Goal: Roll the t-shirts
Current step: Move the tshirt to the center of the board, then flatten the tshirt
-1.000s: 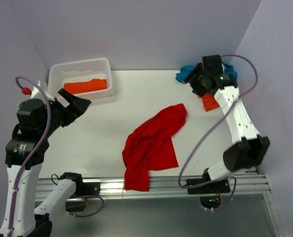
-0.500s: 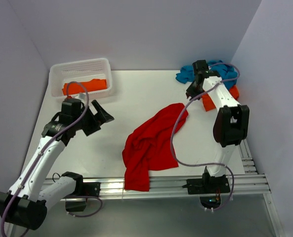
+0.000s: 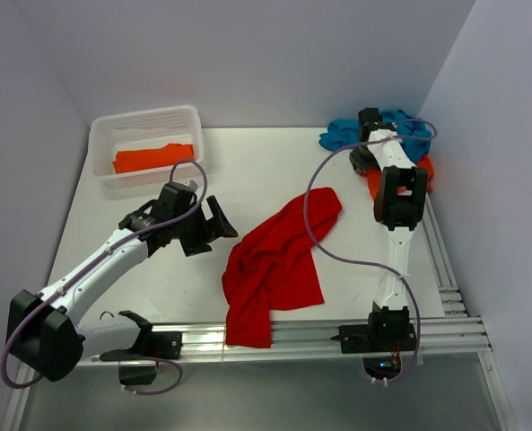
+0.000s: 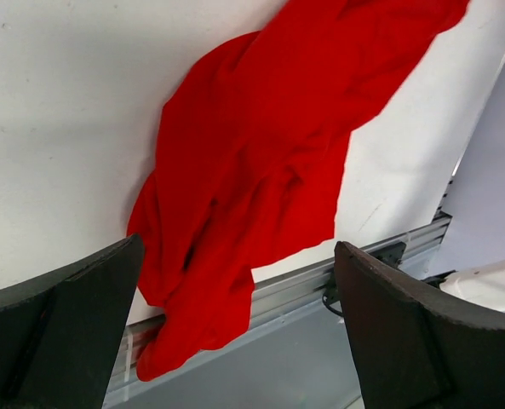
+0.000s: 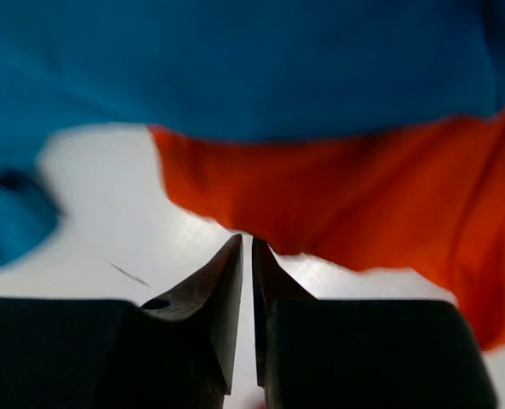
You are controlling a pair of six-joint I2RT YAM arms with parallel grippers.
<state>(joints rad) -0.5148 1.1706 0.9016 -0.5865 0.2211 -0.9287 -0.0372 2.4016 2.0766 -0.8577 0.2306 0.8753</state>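
A bright red t-shirt (image 3: 274, 256) (image 4: 261, 128) lies crumpled mid-table, its lower end hanging over the front rail. My left gripper (image 3: 219, 224) (image 4: 238, 247) hovers just left of it, open and empty. At the back right a teal t-shirt (image 3: 342, 135) (image 5: 235, 60) lies partly over an orange t-shirt (image 3: 382, 186) (image 5: 363, 196). My right gripper (image 3: 360, 162) (image 5: 245, 240) is low on the table there, its jaws shut to a thin slit, tips touching the orange hem. No cloth shows between them. Another orange t-shirt (image 3: 153, 157) lies in the basket.
The white lattice basket (image 3: 100, 135) stands at the back left corner. An aluminium rail (image 3: 337, 328) runs along the table's front edge. Walls close in behind and to the right of the teal and orange pile.
My left arm swung down and right to the red shirt's side, still open. The right arm stretched back and its jaws closed at the orange shirt's edge.
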